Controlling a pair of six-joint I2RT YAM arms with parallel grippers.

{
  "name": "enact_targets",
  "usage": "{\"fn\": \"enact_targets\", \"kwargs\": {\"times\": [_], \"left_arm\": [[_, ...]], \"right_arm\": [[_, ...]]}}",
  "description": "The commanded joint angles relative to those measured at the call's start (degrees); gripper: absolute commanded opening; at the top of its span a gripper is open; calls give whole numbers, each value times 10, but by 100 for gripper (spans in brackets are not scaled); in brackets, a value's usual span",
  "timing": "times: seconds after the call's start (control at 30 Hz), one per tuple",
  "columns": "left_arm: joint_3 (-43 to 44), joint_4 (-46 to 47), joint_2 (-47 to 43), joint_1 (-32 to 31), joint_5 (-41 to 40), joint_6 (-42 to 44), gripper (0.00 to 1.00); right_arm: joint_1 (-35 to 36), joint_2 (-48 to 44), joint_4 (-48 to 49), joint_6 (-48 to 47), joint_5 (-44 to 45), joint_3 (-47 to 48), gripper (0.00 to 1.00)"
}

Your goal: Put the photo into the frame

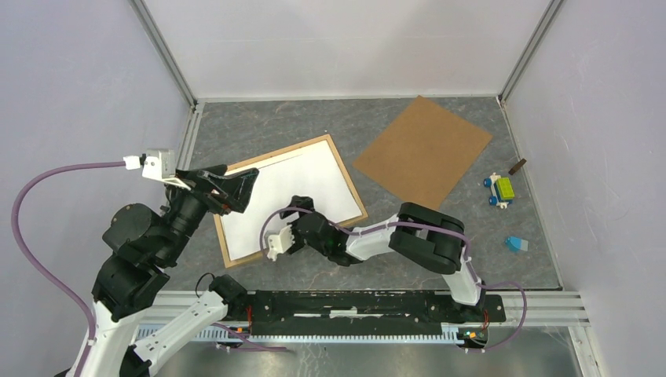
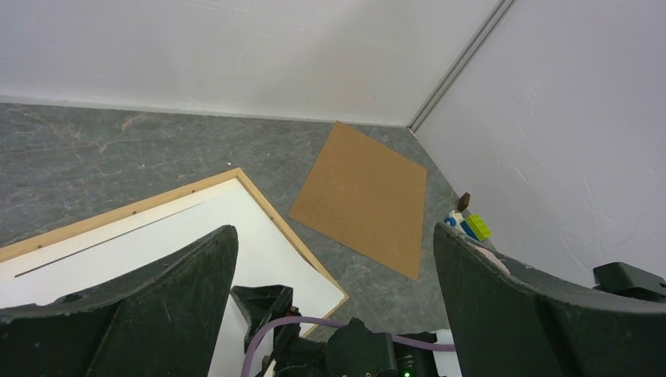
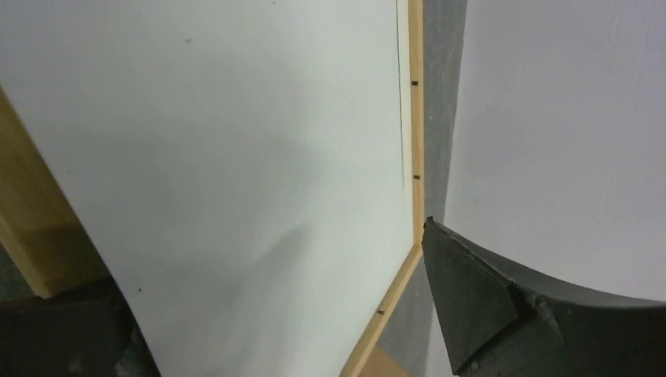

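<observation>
The light wood frame [image 1: 346,174] lies flat on the grey table, with a plain white sheet [image 1: 290,188] filling it. No sunflower print shows in any view. My left gripper [image 1: 242,191] is open and empty, raised over the frame's left end; its wrist view looks down on the frame [image 2: 263,206] between its spread fingers [image 2: 157,290]. My right gripper [image 1: 302,208] is open, low over the sheet near the frame's near edge. Its wrist view shows the white sheet [image 3: 236,157] and the frame's rail [image 3: 415,118] between its fingers [image 3: 487,314]. The sheet's near edge overlaps the wood there.
A brown backing board [image 1: 424,149] lies right of the frame, also in the left wrist view [image 2: 365,192]. A small toy car of bricks [image 1: 500,190], a blue piece [image 1: 516,244] and a small brown piece [image 1: 517,166] lie by the right wall. White walls enclose the table.
</observation>
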Motion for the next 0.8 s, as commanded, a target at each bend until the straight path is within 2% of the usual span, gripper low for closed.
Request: {"fn": "enact_targets", "kwargs": {"times": [0.0,0.17,0.33,0.47,0.6,0.67,0.77], "left_arm": [[0,26,5,2,10,-6,100],[-3,30,3,2,13,-7,100],[-3,25,2,3,12,-5,100],[-7,30,-1,3,13,-6,100],[-11,31,-2,3,17,-9,100],[-11,31,-2,3,18,-9,100],[-6,26,0,2,18,-5,100]], "right_arm": [[-10,-58,-49,180,-17,5,98],[-16,-72,-53,297,13,-5,98],[-26,-91,-118,410,23,14,98],[-47,-92,-198,578,56,50,98],[-76,-117,-176,739,40,3,98],[-85,-121,-190,779,55,-4,98],[-87,-127,-208,771,65,-3,98]]}}
